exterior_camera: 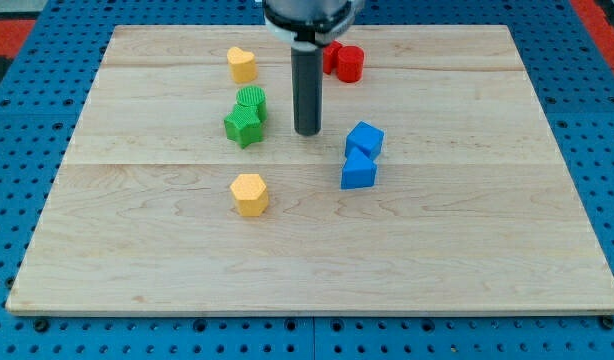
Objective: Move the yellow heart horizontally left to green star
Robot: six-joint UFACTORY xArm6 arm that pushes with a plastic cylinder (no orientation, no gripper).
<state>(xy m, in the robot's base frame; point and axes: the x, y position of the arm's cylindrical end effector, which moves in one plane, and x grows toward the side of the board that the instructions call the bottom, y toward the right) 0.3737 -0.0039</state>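
The rod's tip [307, 131] rests on the wooden board [467, 240], just to the view's right of the green star [243, 125]; it touches no block, and there are no fingers on this rod, only a blunt end. A second green block [252, 100] sits touching the star's upper edge. The yellow heart [242, 64] lies near the view's top, above both green blocks, well apart from the tip; which way its point faces I cannot tell. A yellow hexagon [249, 194] sits below the star; two blue blocks [361, 155] huddle at the right; red blocks [344, 62] peek from behind the rod.
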